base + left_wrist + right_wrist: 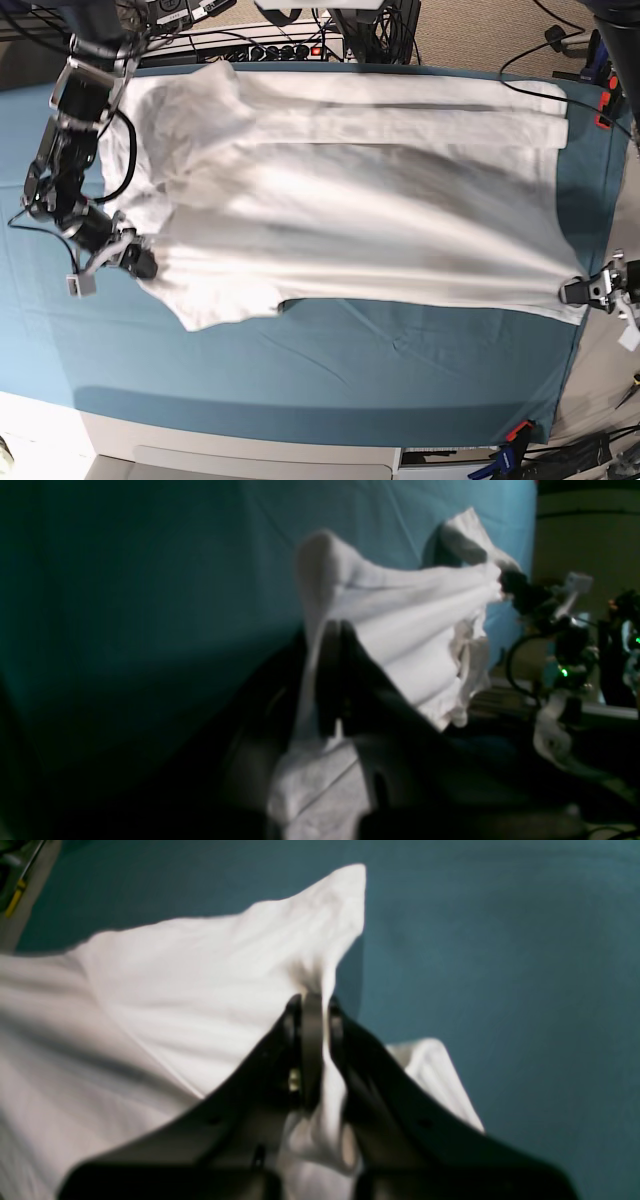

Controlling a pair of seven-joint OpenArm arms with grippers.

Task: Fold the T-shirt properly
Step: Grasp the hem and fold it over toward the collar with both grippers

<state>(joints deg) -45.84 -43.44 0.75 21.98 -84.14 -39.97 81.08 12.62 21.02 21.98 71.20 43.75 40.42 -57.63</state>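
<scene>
Two tools, left tool [572, 291] and right tool [143, 263], are each pinched shut on the T-shirt [350, 220], stretching it taut across your teal-covered table [400, 370], likely to flatten it for folding.

The T-shirt [360, 220] is plain white with no print, stretched long across the teal surface and filling most of its width in the base view. Long soft wrinkles run along its length, a sleeve flap pokes out at the lower left of that view, and the far edge looks folded over on itself into a band. Both wrist views show white fabric [320, 1080] bunched up into pleats and lifted in peaks [400, 630].
</scene>
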